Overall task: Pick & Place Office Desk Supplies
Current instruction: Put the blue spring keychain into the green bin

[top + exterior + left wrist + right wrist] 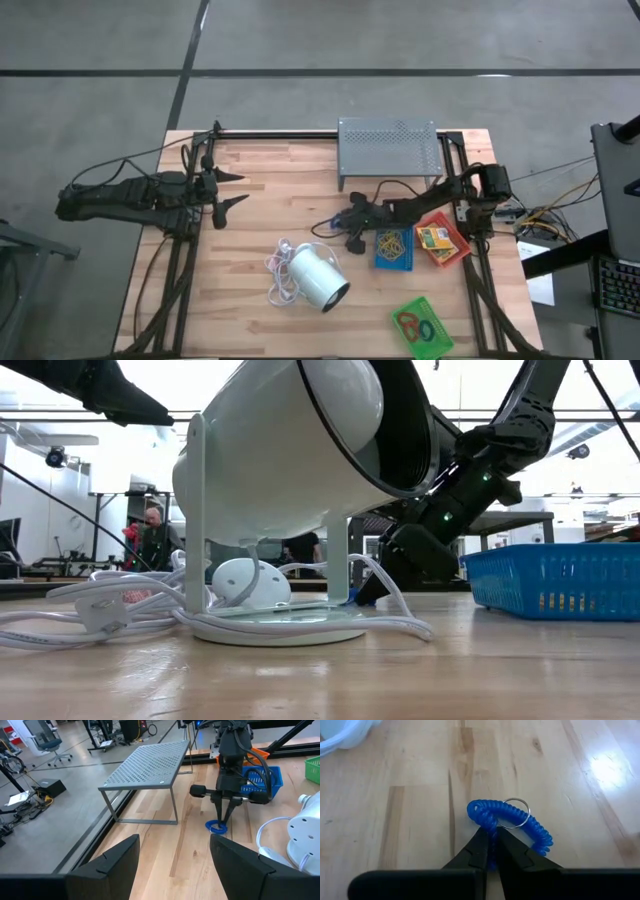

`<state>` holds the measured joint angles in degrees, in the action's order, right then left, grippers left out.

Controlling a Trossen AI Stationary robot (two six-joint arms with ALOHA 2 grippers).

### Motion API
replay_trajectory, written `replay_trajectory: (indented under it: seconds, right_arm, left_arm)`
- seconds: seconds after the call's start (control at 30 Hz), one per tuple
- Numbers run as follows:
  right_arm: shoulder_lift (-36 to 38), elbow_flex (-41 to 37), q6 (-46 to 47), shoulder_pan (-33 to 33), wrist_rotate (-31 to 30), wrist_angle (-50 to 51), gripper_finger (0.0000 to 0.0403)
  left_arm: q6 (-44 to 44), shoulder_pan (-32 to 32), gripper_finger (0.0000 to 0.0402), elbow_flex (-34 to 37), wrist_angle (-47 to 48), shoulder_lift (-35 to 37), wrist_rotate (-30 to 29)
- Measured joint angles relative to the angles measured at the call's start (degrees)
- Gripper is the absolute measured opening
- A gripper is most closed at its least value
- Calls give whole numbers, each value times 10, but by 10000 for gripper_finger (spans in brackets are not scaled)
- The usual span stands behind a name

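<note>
The right gripper (490,851) has its two dark fingers closed together on the near side of a blue coiled plastic loop (512,827) with a thin metal key ring (516,813) threaded through it. The loop lies flat on the wooden bench (260,190) near its middle, in front of the grey perforated metal stand (390,148) at the far edge.

The hold looks slight: only the tips pinch one edge of the coil. A springy coil could stretch or slip free on lifting, and the dangling ring might snag the rim of the blue plastic tray (393,250) just beside it. The white cord (280,268) of the big white cylinder (318,277) lies near, so a wide swing could catch it.

The left gripper (228,190), fingers spread apart, waits over the bench's left side.

Count: one blue loop on the bench, three trays — blue, red (443,240), green (422,326) — along the right side, one stand, one cylinder. Tray contents are too small to count.
</note>
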<state>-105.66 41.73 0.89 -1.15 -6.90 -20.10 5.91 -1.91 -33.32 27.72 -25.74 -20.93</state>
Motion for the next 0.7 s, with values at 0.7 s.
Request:
replay_trajectory:
  seconds: [0.7]
  right_arm:
    - [120,-14,7,1,-23,7,20]
  left_arm:
    - [0,0,244,0,0,0,0]
